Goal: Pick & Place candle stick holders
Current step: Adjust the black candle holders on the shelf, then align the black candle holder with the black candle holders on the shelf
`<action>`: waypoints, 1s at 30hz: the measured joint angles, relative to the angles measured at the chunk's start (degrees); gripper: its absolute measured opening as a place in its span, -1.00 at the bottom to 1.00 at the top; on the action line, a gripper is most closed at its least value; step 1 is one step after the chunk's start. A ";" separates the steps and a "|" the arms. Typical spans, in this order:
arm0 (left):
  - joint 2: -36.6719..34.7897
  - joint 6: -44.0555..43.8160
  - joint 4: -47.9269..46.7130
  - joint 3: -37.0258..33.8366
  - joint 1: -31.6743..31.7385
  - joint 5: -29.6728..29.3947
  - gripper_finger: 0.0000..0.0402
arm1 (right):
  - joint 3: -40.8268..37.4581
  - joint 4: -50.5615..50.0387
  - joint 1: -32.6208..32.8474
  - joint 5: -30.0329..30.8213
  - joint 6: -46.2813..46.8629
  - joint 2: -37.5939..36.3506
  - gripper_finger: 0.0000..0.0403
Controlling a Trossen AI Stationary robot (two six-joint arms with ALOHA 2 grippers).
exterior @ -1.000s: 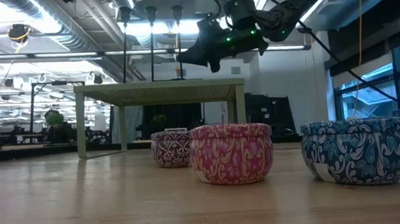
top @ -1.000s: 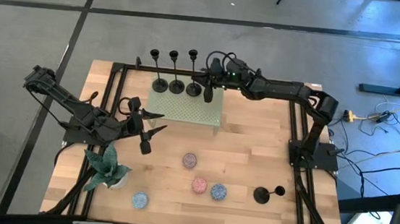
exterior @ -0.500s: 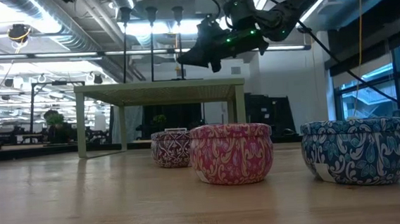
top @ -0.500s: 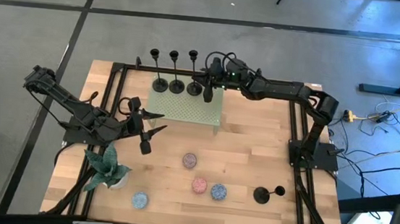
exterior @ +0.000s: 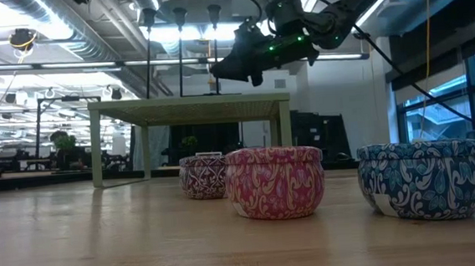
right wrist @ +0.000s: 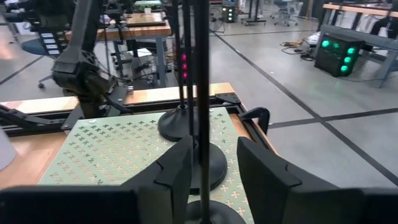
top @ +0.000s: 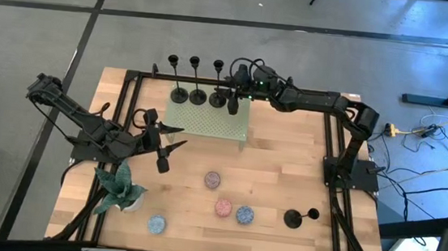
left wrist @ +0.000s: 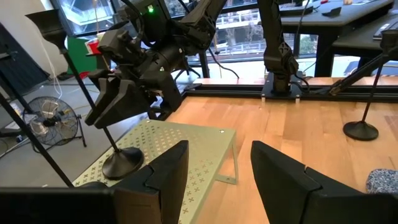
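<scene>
Right gripper point(top: 234, 95): seen at the far right end of the green perforated stand, its two fingers point(right wrist: 171, 171) set on either side of the thin stem of a candle stick holder; a narrow gap is seen between stem and fingers, so the jaws are parted rather than clamped.

Third candle stick holder point(top: 216, 100): shown upright with its round base on the stand, the stem rising between the right fingers; it is the rightmost of a row.

Other two candle stick holders on the stand point(top: 188, 96): placed upright just beside it along the far edge, bases close together.

Fourth candle stick holder point(top: 294, 219): seen apart from the rest, on the bare wood near the right front corner of the table.

Green perforated stand point(top: 208, 124): a low platform on thin legs, set at the far middle of the table.

Left gripper point(top: 163, 148): held above the table near the stand's left front corner, jaws parted, nothing between them.

Candle tins: one patterned pink point(exterior: 274, 181), one blue point(exterior: 423, 179), one darker point(exterior: 203, 176) farther back, with a fourth point(top: 157, 224) near the front left.

Potted plant point(top: 118, 189): placed at the front left, just beside the left arm.

Table point(top: 286, 163): a light wooden top.
</scene>
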 joint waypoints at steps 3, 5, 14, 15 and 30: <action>0.00 0.00 0.00 0.00 0.00 0.00 -0.15 | -0.02 0.01 0.00 -1.73 -0.03 -0.26 -0.28; 0.00 0.00 0.00 0.00 -0.01 0.00 -0.15 | -0.02 0.11 0.00 -3.05 -0.24 -0.33 -0.22; 0.00 -0.02 0.00 -0.01 0.00 0.00 -0.15 | -0.07 -4.41 -0.06 -3.09 -2.08 -2.72 0.14; 0.00 -0.01 0.00 0.00 -0.02 0.00 -0.15 | -0.07 -5.24 -0.07 -3.07 -2.76 -3.39 0.16; 0.00 -0.46 -0.02 -0.02 -0.01 -0.02 -0.15 | -0.07 -37.38 4.59 -3.05 -5.02 -30.18 0.26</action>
